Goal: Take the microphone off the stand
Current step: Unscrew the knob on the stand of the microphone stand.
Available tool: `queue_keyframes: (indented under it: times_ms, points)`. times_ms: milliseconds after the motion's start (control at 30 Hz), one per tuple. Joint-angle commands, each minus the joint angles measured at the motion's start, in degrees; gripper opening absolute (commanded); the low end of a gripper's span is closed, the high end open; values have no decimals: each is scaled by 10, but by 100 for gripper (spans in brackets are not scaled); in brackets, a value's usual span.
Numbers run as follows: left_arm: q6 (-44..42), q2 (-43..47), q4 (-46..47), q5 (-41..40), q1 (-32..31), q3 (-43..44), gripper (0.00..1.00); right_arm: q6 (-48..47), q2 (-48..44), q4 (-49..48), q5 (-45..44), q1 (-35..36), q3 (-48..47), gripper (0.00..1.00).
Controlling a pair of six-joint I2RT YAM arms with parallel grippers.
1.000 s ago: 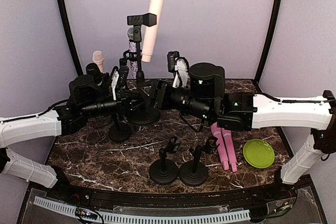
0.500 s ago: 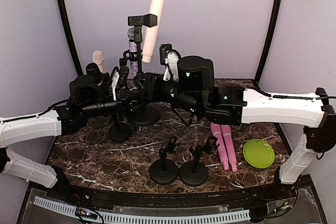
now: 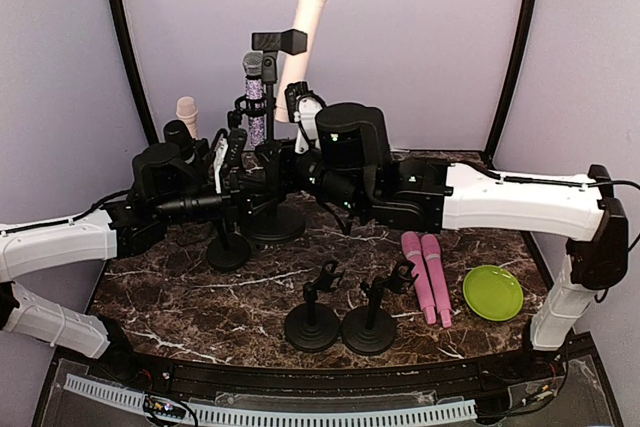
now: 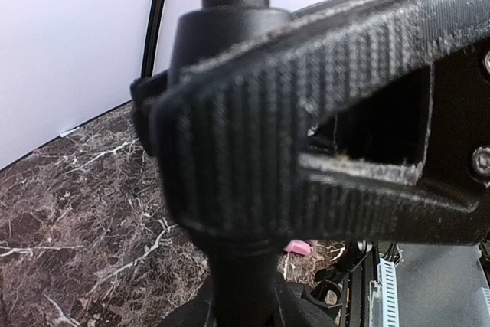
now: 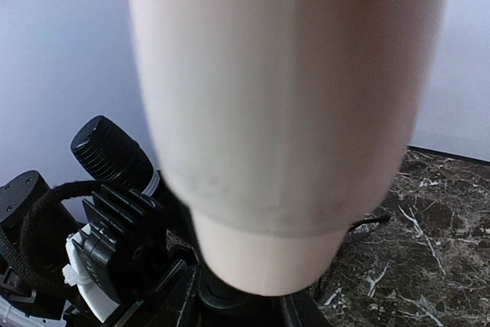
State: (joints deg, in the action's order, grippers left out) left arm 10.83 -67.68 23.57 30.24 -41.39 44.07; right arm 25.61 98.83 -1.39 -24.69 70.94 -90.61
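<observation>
Slippage is my worry: right gripper [image 3: 298,107] sits at the black stand's pole, just below the tail of the pale pink plastic tube-shaped microphone [image 3: 308,17]. The jaws don't have it yet, and a pull from that low could twist it in the black clip [image 3: 279,42]. Mic stands tilted, rising above the gripper, clipped atop the tall black metal stand [image 3: 271,75], whose pole the left gripper [image 3: 255,187] clamps.

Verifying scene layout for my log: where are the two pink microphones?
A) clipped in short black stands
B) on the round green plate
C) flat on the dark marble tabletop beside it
C: both pink microphones lie flat on the dark marble tabletop beside the round green plate.
</observation>
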Motion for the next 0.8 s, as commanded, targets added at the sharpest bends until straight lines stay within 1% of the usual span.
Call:
queue_keyframes:
  times_ms: [0,133,233,433,500,567,700,767]
  points:
    - [-3,15,49,15,0,23,0,-8,-12,-15,-3,0,-7,20]
    - [-3,11,45,32,0,30,0,-24,-41,-35,44,-9,20,9]
    - [-1,5,49,58,0,35,0,-32,-72,-57,110,-22,54,7]
    - [2,-2,72,158,0,40,0,-11,-139,-118,302,-60,119,5]
    - [-2,-6,65,179,0,50,0,-6,-147,-111,353,-69,117,5]
    - [-1,-8,67,190,0,50,0,-8,-150,-90,385,-72,104,5]
    - [12,-11,83,212,0,50,0,-15,-148,-54,423,-74,84,5]
    - [18,-14,88,218,0,50,0,-15,-147,-45,427,-75,83,5]
